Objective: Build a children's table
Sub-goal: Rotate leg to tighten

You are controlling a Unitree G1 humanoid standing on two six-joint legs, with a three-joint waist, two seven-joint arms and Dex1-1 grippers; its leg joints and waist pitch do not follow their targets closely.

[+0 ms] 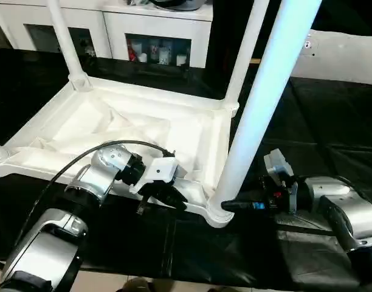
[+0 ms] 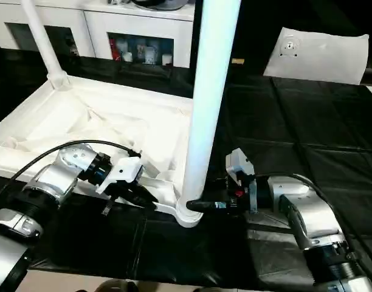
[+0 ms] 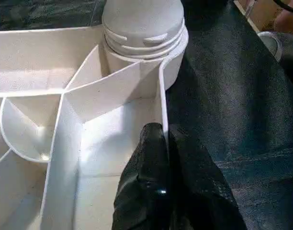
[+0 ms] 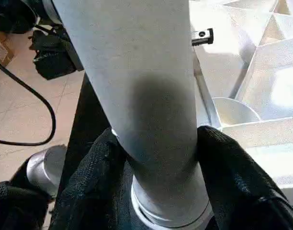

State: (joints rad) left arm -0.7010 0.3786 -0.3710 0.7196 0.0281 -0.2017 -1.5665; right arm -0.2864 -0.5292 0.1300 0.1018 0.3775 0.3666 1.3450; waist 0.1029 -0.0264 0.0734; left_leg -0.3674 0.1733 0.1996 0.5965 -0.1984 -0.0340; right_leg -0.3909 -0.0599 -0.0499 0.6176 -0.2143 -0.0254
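Tabletop [image 1: 143, 131] lies inverted at eleven o'clock, left gripper [image 3: 164, 143] clenched on its rim; I keep right gripper [image 4: 156, 158], grasping the near leg [image 1: 259, 109], square while seating it.

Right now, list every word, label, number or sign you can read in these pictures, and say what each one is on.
None can be read.
The things on the cabinet shelf behind the tabletop: any labels are too small and blurred.
The white bag on the black mat: a round mark, too small to read.
The table leg, the left gripper and the right gripper: no lettering visible.
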